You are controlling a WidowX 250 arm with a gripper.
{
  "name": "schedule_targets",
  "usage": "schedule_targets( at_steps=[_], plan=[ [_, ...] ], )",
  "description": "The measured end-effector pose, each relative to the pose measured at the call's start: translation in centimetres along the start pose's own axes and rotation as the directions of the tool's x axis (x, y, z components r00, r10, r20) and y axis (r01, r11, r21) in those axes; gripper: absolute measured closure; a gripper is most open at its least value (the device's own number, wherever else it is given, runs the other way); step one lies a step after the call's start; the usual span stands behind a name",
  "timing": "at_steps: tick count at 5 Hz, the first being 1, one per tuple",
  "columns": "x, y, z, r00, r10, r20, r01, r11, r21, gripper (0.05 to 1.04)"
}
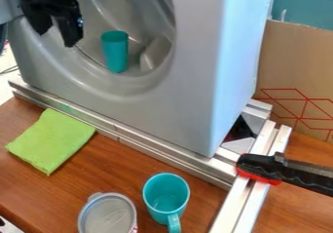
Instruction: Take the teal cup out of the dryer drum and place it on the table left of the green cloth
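Note:
The black gripper (57, 36) hangs at the upper left, in front of the round opening of a grey washer-like machine (189, 100). Its two fingers stand apart, pointing down, with nothing visible between them. Right of it and slightly lower, a teal cup (115, 52) stands upright inside the opening, apart from the gripper. On the wooden table (117, 171) a folded green cloth (50, 140) lies at the left. A teal mug (166, 194) stands near the front, its handle toward the bottom edge. Beside it is a round container with a grey lid (108, 216).
Metal rails (123, 132) run along the machine's base, and another pair extends toward the front at the right. A black and red clamp (280, 171) sits across those rails. Behind at the right are a cardboard box (296, 71) and a teal bin (302, 8).

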State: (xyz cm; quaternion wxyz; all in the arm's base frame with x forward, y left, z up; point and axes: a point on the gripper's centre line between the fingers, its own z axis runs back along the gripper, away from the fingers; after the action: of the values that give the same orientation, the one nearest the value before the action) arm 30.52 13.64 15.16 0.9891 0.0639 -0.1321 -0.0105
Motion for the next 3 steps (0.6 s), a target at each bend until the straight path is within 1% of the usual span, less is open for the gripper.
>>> schedule_targets(
  at_steps=[1,2,3],
  plan=[
    [0.7,0.2,0.2,0.999,0.027,0.024,-0.026,1.0,-0.017,0.083],
    [1.5,0.1,-0.2,0.995,0.066,0.078,-0.061,0.996,-0.063,0.083],
    [2.3,-0.4,-0.6,0.988,0.102,0.119,-0.088,0.989,-0.117,0.083]
  ],
)
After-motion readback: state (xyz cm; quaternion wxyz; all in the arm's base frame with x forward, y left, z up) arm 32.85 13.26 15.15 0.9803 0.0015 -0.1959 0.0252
